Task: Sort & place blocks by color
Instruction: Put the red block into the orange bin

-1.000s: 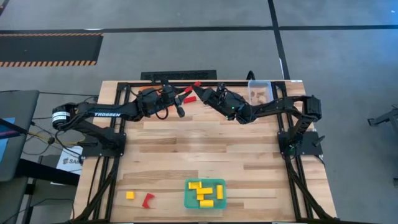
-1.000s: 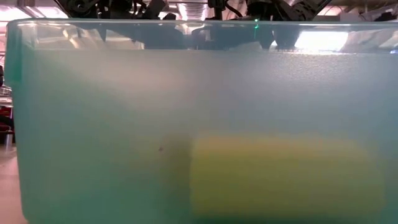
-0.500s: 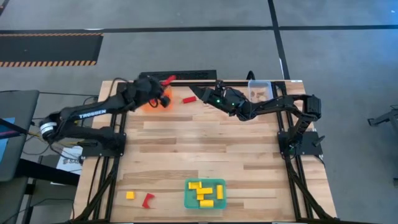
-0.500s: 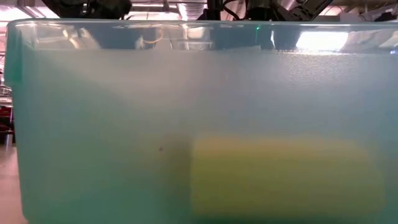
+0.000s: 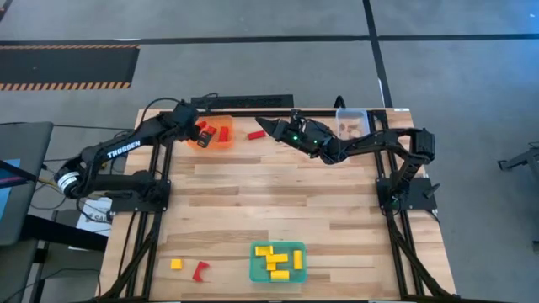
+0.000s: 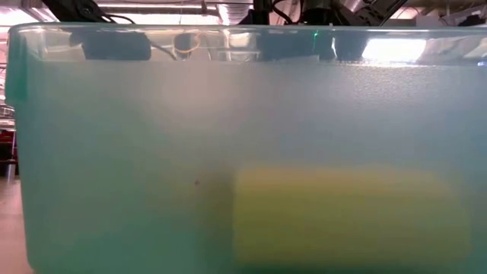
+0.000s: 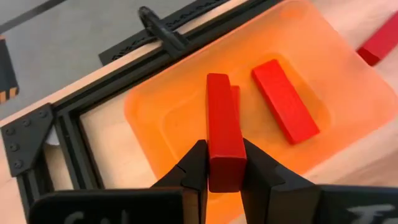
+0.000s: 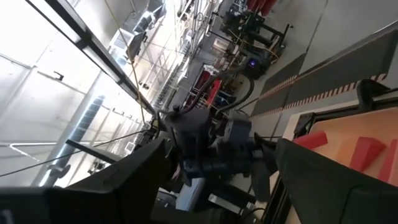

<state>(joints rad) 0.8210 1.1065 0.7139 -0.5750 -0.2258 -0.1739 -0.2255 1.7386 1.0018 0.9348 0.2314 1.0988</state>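
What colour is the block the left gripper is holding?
Red. The block shows best in the left wrist view, above the orange tray.

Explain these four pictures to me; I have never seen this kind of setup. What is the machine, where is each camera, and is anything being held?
Two dark robot arms work at a wooden table. One camera looks straight down; one sits at table height, blocked by the teal tray; one rides on each wrist. The left gripper is shut on a red block above the orange tray, which holds more red blocks. The right gripper is open at the far edge, near another red block. The teal tray holds yellow blocks; beside it lie a yellow and a red one.
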